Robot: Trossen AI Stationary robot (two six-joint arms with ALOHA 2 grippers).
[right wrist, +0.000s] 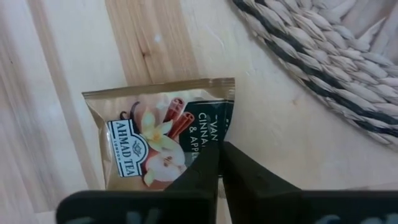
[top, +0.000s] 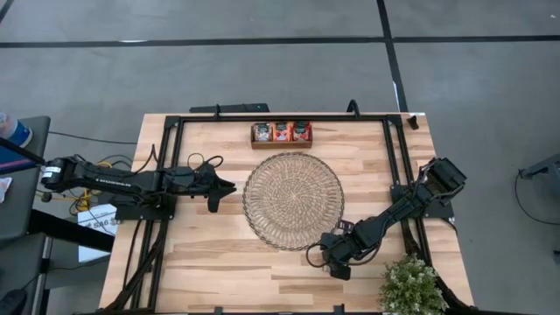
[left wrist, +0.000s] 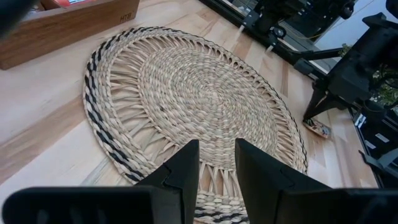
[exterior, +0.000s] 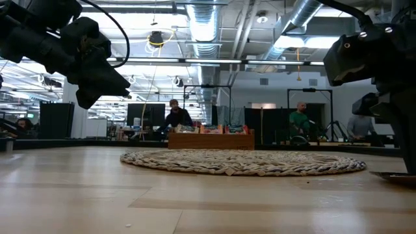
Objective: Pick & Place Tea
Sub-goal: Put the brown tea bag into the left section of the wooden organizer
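A pale tea sachet (right wrist: 158, 140) with a dark green patch lies flat on the wood just off the near right rim of the round woven mat (top: 293, 199). My right gripper (right wrist: 221, 152) points down at it, shut on it. More tea sachets (top: 282, 131), red and orange, stand in the brown wooden tray (top: 281, 143) at the far edge. My left gripper (left wrist: 216, 146) hangs open above the table, left of the mat, with nothing between its fingers. My right gripper comes from above, pointing down. Its two fingertips meet on the sachet's dark green patch (right wrist: 208, 127), close to one side edge. The fingers hide the exact place of contact. The sachet lies flat on the table.
A small potted plant (top: 409, 284) stands at the near right corner, close to my right arm. Black frame rails (top: 398, 157) run along the table's sides. Bare wood (top: 210, 254) lies near and left of the mat. People show in the room beyond the table.
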